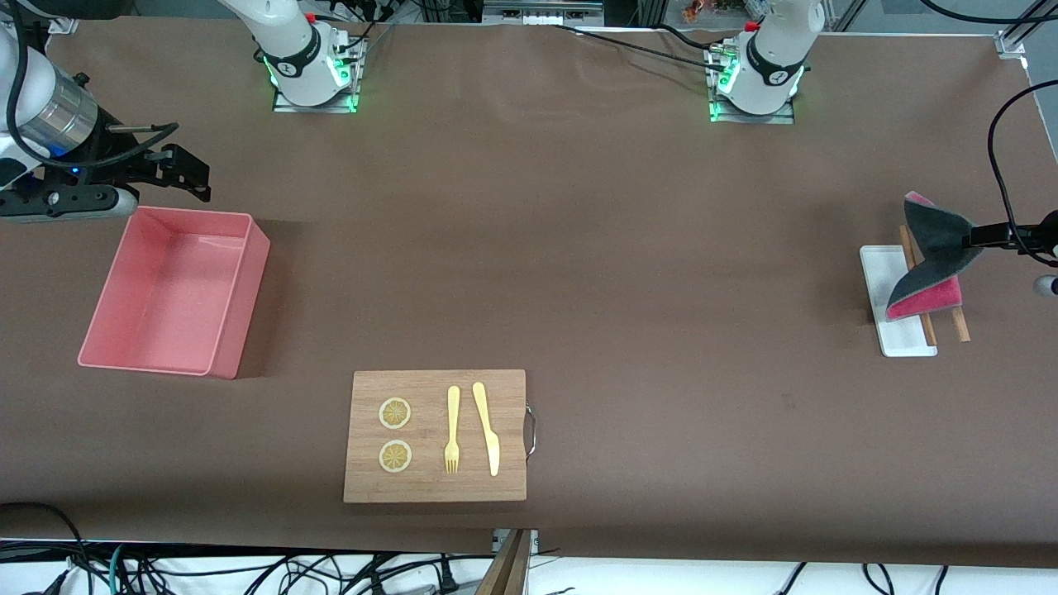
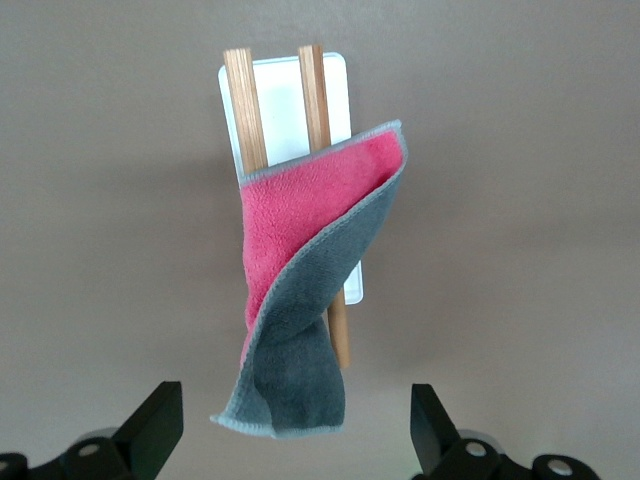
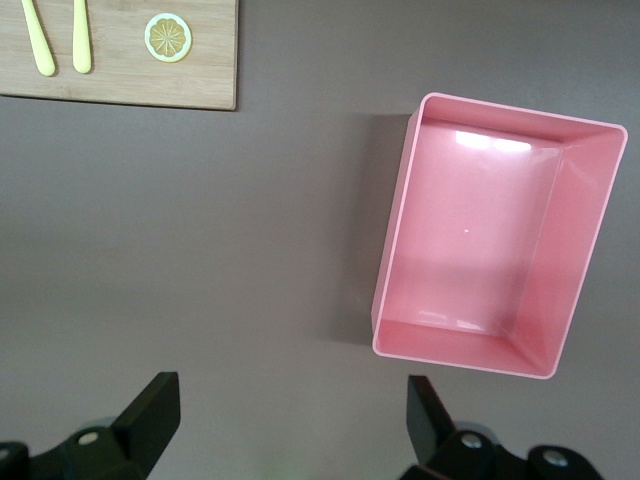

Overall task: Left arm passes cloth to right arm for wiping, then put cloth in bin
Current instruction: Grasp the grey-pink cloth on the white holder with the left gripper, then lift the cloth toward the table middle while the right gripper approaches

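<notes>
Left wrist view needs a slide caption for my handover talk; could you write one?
Grey-and-pink cloth lies over white tray and two wooden sticks.

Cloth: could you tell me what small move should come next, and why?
Probably lower the left gripper to the cloth: it lies over the tray, below the open left gripper, while the right gripper waits by the bin.

Left gripper (image 1: 984, 237) is open above the cloth (image 1: 930, 256) over white tray (image 1: 886, 273).
</notes>
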You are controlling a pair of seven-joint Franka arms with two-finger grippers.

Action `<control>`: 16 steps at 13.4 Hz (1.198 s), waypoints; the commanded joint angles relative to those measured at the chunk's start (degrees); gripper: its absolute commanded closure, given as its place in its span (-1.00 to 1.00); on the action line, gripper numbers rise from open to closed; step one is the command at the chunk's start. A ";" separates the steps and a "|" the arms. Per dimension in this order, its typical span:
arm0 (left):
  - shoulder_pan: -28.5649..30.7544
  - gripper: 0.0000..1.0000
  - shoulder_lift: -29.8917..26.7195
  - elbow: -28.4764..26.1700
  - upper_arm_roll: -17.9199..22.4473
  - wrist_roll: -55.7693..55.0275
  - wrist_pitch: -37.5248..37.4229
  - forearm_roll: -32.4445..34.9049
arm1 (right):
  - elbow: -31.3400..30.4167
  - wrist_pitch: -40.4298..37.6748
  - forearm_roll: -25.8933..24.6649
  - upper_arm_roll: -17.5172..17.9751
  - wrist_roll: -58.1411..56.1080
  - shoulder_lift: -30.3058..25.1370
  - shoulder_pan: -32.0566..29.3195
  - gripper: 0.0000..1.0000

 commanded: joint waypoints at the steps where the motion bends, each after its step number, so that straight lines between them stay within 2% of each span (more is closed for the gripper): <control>1: 0.74 -0.85 1.47 -0.37 -0.61 2.83 0.27 1.26 | 1.28 -0.79 0.03 0.14 0.15 0.10 0.23 -0.99; 3: 1.44 -0.50 3.05 -0.28 -0.53 5.29 0.36 2.91 | 1.37 0.17 0.12 -0.03 -0.89 0.44 -0.12 -0.99; 6: 1.88 -0.32 4.90 -0.19 -0.62 5.83 0.54 4.95 | 2.95 -2.10 0.38 0.06 -4.59 2.28 0.23 -0.99; 7: 2.32 -0.01 5.17 -0.19 -0.62 6.00 0.36 4.95 | 3.13 -5.06 0.47 0.23 -5.29 2.38 0.41 -0.99; 9: 2.24 0.88 5.17 -0.02 -0.62 10.02 -0.42 4.95 | 3.83 -7.46 2.40 0.32 -11.33 0.55 0.76 -0.99; 10: 2.24 1.00 5.17 0.33 -0.62 10.57 -1.12 4.86 | 3.74 -7.55 2.49 1.02 -13.54 -0.07 0.67 -0.99; 12: 2.15 1.00 4.99 0.60 -0.79 10.66 -1.74 4.60 | 2.87 -7.03 2.93 1.55 -23.51 -0.78 0.41 -0.99; 14: 1.63 1.00 4.38 1.82 -1.32 10.75 -5.76 4.07 | 0.94 -5.28 7.39 1.46 -34.25 -0.87 -0.46 -0.99; 16: 1.18 1.00 4.12 6.81 -5.43 9.71 -14.36 3.98 | -2.57 -3.00 13.27 1.55 -42.44 -0.44 -2.57 -0.99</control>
